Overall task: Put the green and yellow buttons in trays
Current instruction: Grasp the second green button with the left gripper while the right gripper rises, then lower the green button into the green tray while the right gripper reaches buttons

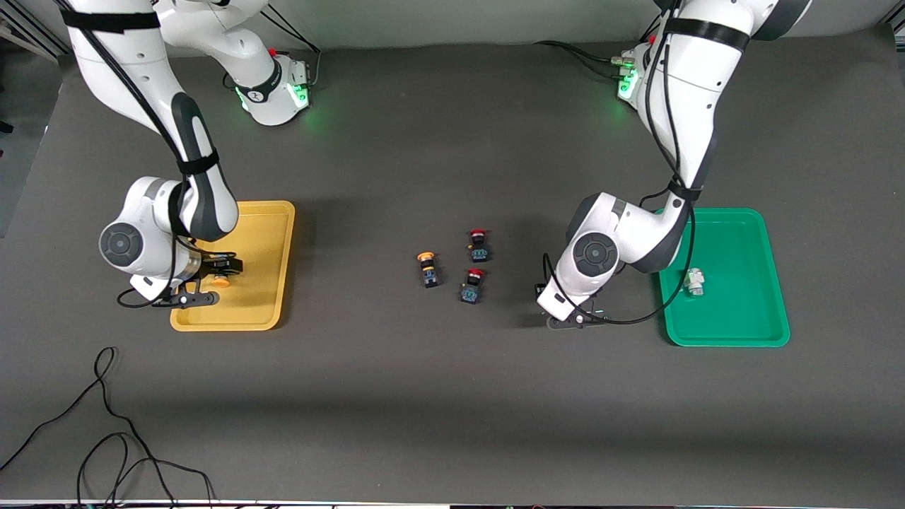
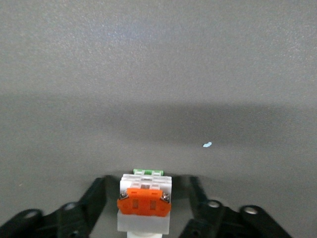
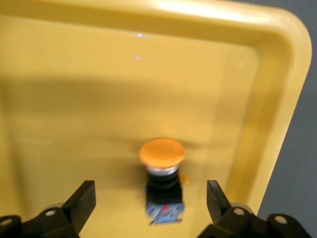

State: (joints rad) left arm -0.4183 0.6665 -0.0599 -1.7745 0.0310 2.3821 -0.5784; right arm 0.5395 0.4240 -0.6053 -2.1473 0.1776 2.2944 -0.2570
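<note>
My right gripper is open low over the yellow tray. A black-bodied button with an orange-yellow cap lies on the tray floor between its fingers, untouched; it also shows in the front view. My left gripper is open over the bare table beside the green tray. A white-bodied button with an orange-red block lies between its spread fingers, with gaps on both sides. Another white button lies in the green tray. A second orange-yellow capped button lies mid-table.
Two black buttons with red caps lie beside the mid-table orange-yellow one. A loose black cable curls on the table near the front camera at the right arm's end. A small pale speck lies on the mat.
</note>
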